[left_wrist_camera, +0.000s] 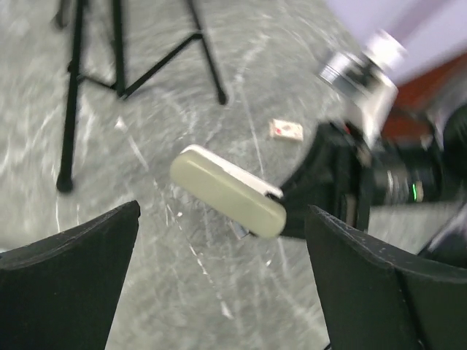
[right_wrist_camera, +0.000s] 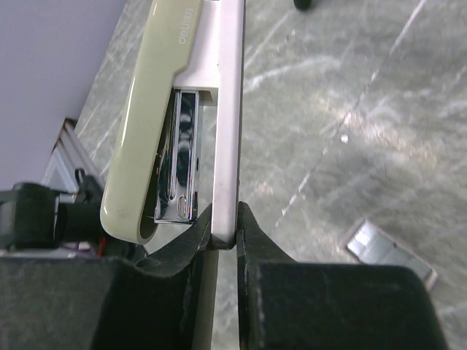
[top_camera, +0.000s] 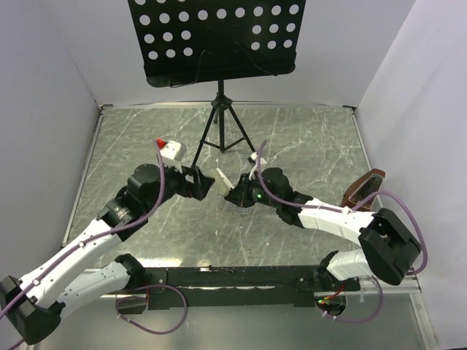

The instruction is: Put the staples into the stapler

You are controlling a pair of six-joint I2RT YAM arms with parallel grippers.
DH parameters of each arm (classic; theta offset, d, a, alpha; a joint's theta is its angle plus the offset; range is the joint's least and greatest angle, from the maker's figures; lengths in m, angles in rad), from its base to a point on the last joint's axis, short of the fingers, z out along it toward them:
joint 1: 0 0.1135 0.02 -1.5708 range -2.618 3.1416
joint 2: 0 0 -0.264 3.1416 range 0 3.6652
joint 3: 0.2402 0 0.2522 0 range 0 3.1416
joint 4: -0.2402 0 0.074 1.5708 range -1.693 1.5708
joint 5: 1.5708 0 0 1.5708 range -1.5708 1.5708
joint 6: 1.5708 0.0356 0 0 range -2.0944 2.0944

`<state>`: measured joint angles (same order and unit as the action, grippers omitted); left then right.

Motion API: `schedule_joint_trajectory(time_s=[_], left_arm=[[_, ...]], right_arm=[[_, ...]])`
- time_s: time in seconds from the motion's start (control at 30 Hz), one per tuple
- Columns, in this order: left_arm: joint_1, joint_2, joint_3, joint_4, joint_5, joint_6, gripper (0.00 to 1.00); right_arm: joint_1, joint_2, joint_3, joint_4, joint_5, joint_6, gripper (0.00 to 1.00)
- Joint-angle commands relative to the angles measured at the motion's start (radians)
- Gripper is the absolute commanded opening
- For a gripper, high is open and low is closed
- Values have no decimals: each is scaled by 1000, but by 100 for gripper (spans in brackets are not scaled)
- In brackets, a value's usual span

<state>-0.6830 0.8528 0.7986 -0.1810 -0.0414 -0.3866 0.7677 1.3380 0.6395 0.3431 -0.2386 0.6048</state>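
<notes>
Above the table (top_camera: 306, 146) middle, holds the stapler (right_wrist_camera: 146, 131) pinched by its white base in the right gripper (right_wrist_camera: 224, 219), green top toward the wide-released left gripper (left_wrist_camera: 222, 219), staple strip (right_wrist_camera: 390, 251) flat on table just beneath.

A grey marble-patterned desk (top_camera: 314, 146) sits between plain white walls (top_camera: 44, 109). At its far side stands a black perforated metal music stand (top_camera: 219, 36) on a thin black tripod (top_camera: 220, 109). A glossy dark-brown object (top_camera: 363, 189) lies at the desk's right edge.
</notes>
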Motion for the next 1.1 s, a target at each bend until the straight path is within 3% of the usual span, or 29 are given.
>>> schedule_joint_trajectory(time_s=[0.0,0.27,0.4,0.77,1.07], left_arm=[[-74,-34,-58,83,120,334,99],[-188,-37,-47,-29,326,823,99],[-240,-5,-36,-31,288,925,99],[-337,147,28,-69,183,1069,97],[-371,230,68,-87,155,1112,74]], right_arm=[[-33,-91,8,-85,-137,-22,0],[-47,-142,25,-184,-240,-71,0],[-48,-142,34,-199,-272,-80,0],[-47,-155,49,-227,-300,-94,0],[-47,-151,63,-231,-330,-91,0]])
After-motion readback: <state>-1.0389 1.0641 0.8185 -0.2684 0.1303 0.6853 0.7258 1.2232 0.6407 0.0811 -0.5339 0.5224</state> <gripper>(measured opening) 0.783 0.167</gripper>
